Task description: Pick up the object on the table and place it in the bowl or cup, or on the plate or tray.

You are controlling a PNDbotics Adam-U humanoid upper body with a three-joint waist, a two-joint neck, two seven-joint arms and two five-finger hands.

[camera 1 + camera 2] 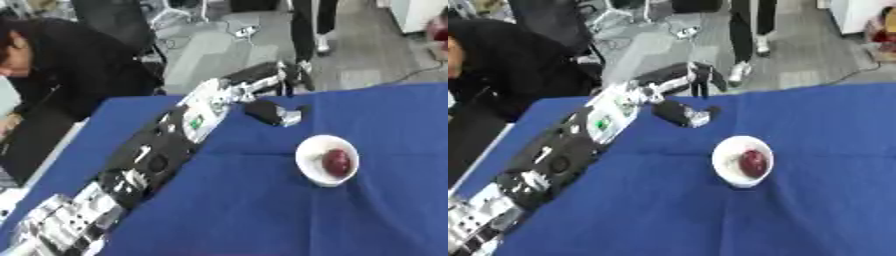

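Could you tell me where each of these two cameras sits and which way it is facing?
Left eye view: in the robot's head, looking down at the blue table; the left arm runs from the lower left to the left hand at the far edge.
Right eye view: beside it, same direction, scene shifted slightly left.
Both share the white bowl holding a dark red object.

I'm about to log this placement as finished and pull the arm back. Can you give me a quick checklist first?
1. Dark red object inside the white bowl: ok.
2. Bowl upright on the blue table: ok.
3. Left hand apart from the bowl: ok.
4. Left hand holding nothing: ok, fingers apart and empty.
5. Dark thing beside the left arm, in the way of pulling back: cannot tell.
6. Right hand: not in view.
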